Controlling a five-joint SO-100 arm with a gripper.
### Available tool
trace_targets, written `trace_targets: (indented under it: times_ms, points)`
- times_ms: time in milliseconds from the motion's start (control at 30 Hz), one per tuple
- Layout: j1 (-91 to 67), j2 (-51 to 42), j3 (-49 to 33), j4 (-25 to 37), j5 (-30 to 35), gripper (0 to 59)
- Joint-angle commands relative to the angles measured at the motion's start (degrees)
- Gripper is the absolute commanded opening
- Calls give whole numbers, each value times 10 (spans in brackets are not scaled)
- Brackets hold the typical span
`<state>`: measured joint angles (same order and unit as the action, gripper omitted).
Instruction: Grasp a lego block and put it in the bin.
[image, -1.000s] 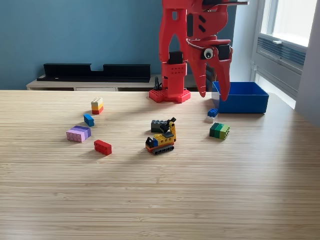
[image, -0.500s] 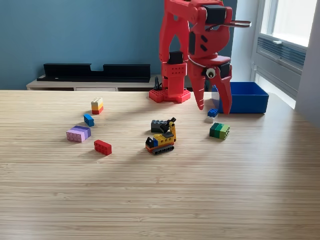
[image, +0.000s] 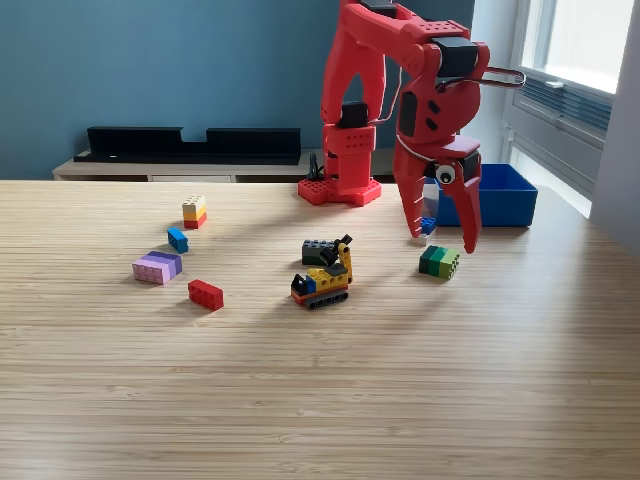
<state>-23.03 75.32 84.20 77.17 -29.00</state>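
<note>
My red gripper (image: 443, 238) hangs open with its two fingers pointing down, just above and slightly behind a dark and light green lego block (image: 439, 261). Nothing sits between the fingers. A small blue and white block (image: 427, 226) shows partly between the fingers, farther back. The bright blue bin (image: 500, 194) stands behind the gripper at the exterior view's right, with its contents hidden by its walls.
A black block (image: 317, 250) and a yellow toy digger (image: 323, 281) sit mid-table. On the left lie a red block (image: 205, 294), a pink-purple block (image: 157, 267), a small blue block (image: 178, 240) and a yellow-orange stack (image: 194, 210). The arm's base (image: 340, 190) stands at the back.
The gripper has come down and forward, away from the bin's front edge, and now hangs over the green block. It stays open. No block has moved.
</note>
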Motion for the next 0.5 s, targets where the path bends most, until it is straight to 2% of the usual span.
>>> trace_targets:
  times_ms: [33, 333, 500]
  points:
    - [-10, -8, -40, -5, -3, 294]
    - [-11, -47, -47, -8, -15, 307]
    - [-10, -62, -43, -29, -18, 303]
